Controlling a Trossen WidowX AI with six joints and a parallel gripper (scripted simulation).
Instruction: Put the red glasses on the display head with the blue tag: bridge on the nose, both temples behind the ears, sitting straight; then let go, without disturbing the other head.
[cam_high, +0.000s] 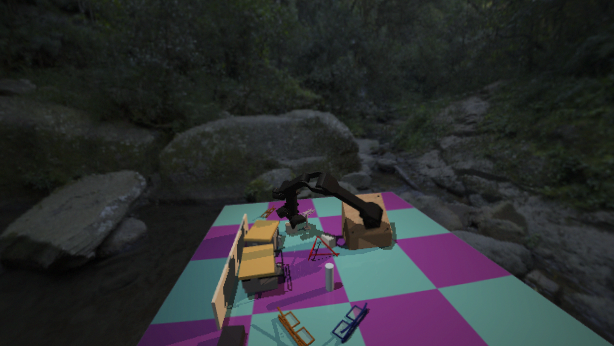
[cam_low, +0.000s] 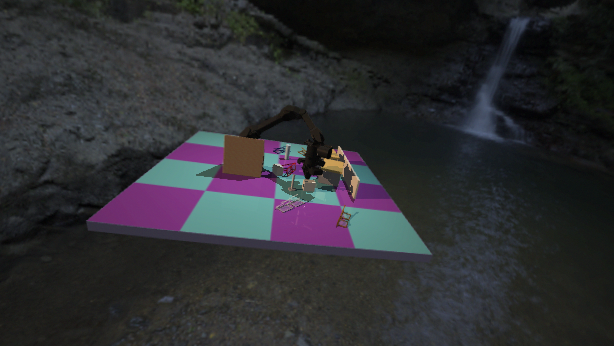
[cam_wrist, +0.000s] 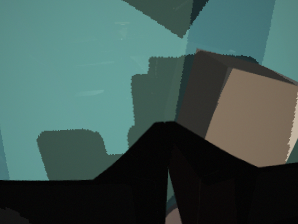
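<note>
The red glasses (cam_high: 328, 246) stand on the table with their temples spread, between the yellow-topped stands and the wooden box. My gripper (cam_high: 298, 222) (cam_low: 312, 176) (cam_wrist: 164, 131) is shut with nothing between its fingers. It points down just above a small pale block (cam_low: 309, 186) (cam_wrist: 255, 115), away from the red glasses. Two grey forms under yellow tops, a nearer one (cam_high: 257, 261) and a farther one (cam_high: 262, 230), stand side by side. They may be the display heads; their faces and the blue tag cannot be made out.
A wooden board (cam_high: 230, 277) stands beside the yellow tops. The wooden box (cam_high: 367, 232) (cam_low: 243, 156) is under the arm's base. A white cylinder (cam_high: 329, 277) stands nearer the camera, with orange glasses (cam_high: 288, 324) and blue glasses (cam_high: 345, 327) in front. Other glasses lie on the far side.
</note>
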